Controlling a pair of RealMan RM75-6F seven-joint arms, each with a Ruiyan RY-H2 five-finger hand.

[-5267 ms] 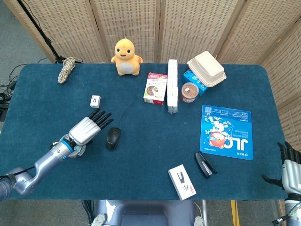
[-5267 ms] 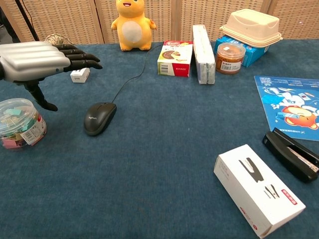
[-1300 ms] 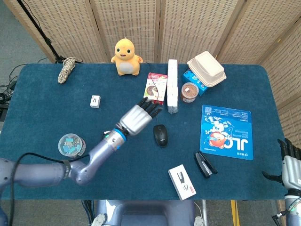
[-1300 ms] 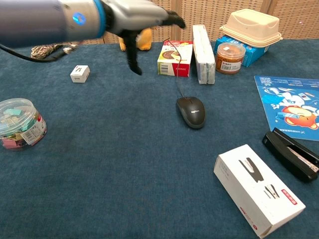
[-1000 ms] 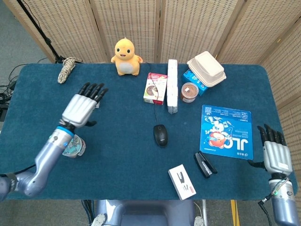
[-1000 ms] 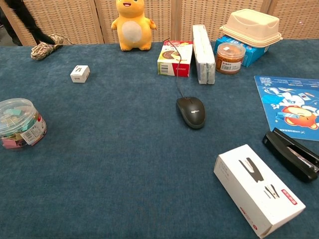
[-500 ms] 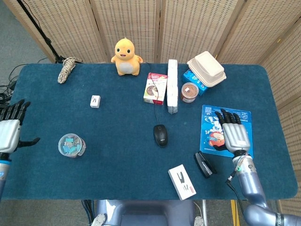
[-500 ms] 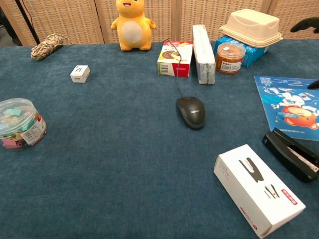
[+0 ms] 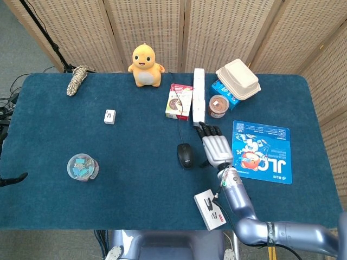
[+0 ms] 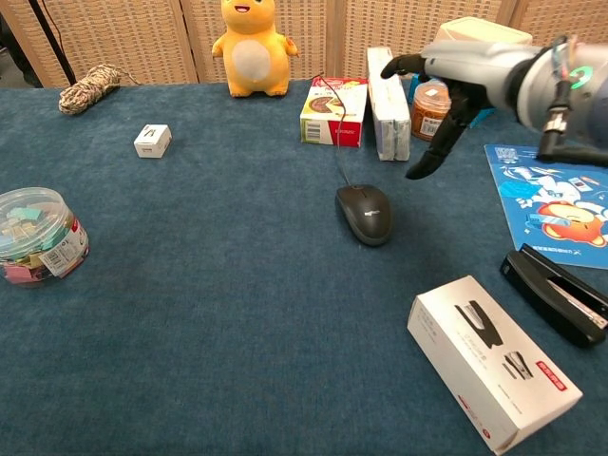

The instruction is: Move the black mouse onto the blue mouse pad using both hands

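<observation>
The black mouse (image 9: 185, 155) lies on the blue cloth near the table's middle, its cord running back toward the snack box; in the chest view the mouse (image 10: 365, 213) lies bare, with nothing touching it. The blue mouse pad (image 9: 262, 151) lies flat to its right, and shows as the mouse pad (image 10: 551, 198) at the right edge of the chest view. My right hand (image 9: 216, 146) hovers between mouse and pad, fingers spread and holding nothing; the right hand (image 10: 454, 74) is above and right of the mouse. Of my left hand (image 9: 13, 179) only a dark sliver shows at the left edge.
A white box (image 9: 210, 208) and a black stapler (image 10: 560, 294) lie near the front right. A snack box (image 9: 180, 101), a long white pack (image 9: 199, 97), a cup (image 9: 218, 105) and a food container (image 9: 237, 79) stand behind the mouse. A clip jar (image 9: 82, 167) stands at the left.
My right hand has swung left from over the mouse pad to just right of the mouse. My left hand has drawn back almost off the left edge. The mouse lies farther right than at first.
</observation>
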